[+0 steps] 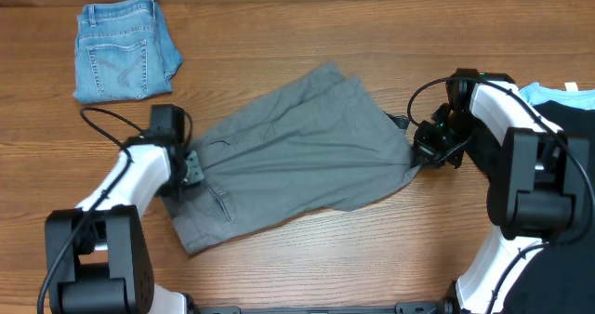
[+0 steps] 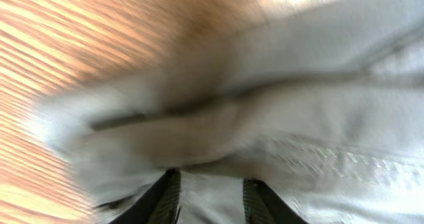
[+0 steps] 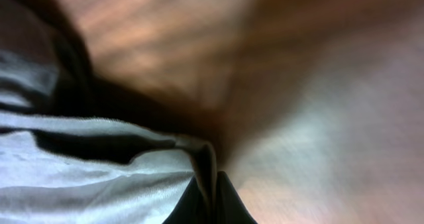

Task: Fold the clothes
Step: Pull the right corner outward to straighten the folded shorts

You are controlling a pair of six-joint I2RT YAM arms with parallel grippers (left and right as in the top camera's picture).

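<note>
The grey shorts [image 1: 297, 151] lie spread across the middle of the table, pulled into long creases between my two grippers. My left gripper [image 1: 192, 168] is at their left end by the waistband. In the left wrist view its fingers [image 2: 211, 197] stand a little apart with grey cloth [image 2: 298, 118] filling the gap. My right gripper [image 1: 420, 154] is at the shorts' right edge. In the right wrist view its fingers [image 3: 213, 197] are pinched shut on a thin fold of the grey cloth [image 3: 86, 177], just above the table.
Folded blue denim shorts [image 1: 124, 49] lie at the far left corner. A light-blue garment [image 1: 548, 93] with something black beside it sits at the right edge, partly behind my right arm. Bare wooden table [image 1: 372, 249] shows in front of the shorts.
</note>
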